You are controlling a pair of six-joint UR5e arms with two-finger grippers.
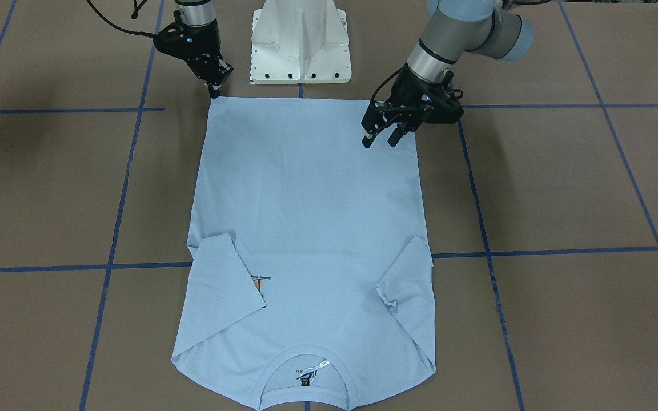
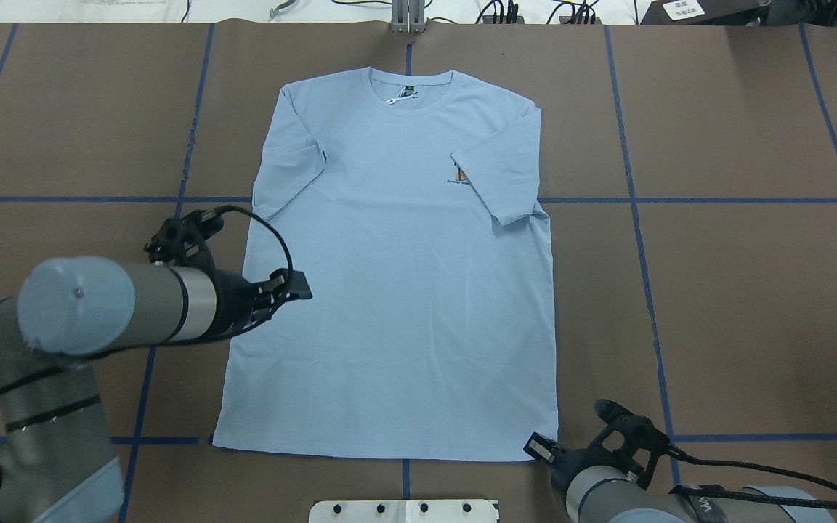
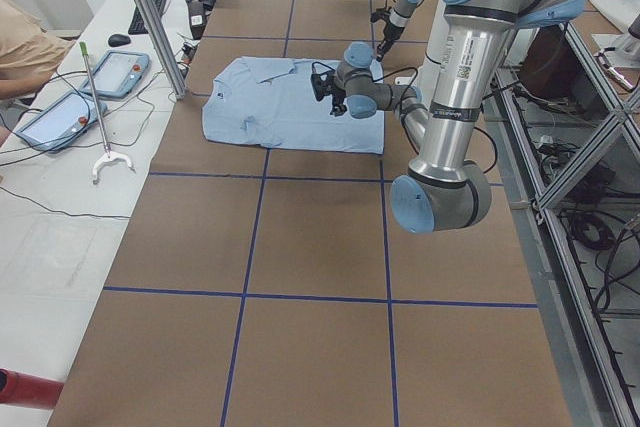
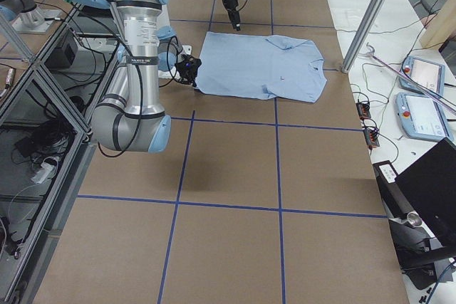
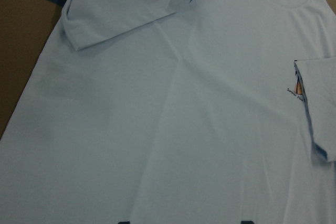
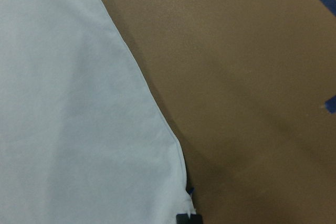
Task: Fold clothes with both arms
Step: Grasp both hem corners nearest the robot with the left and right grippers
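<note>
My left fingers (image 1: 368, 136) hang spread above the light blue T-shirt (image 1: 306, 200) lying flat on the desk (image 1: 563, 188), while my right fingers (image 1: 215, 87) sit at its hem corner, closed together, so a one-sided pinch could drag the hem askew.

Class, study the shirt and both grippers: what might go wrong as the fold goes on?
The right gripper sits at a hem corner of the T-shirt, while the left gripper hangs open away from its corner: an uneven lift may skew the fold. The folded-in sleeves lie loose and may flop open.
</note>
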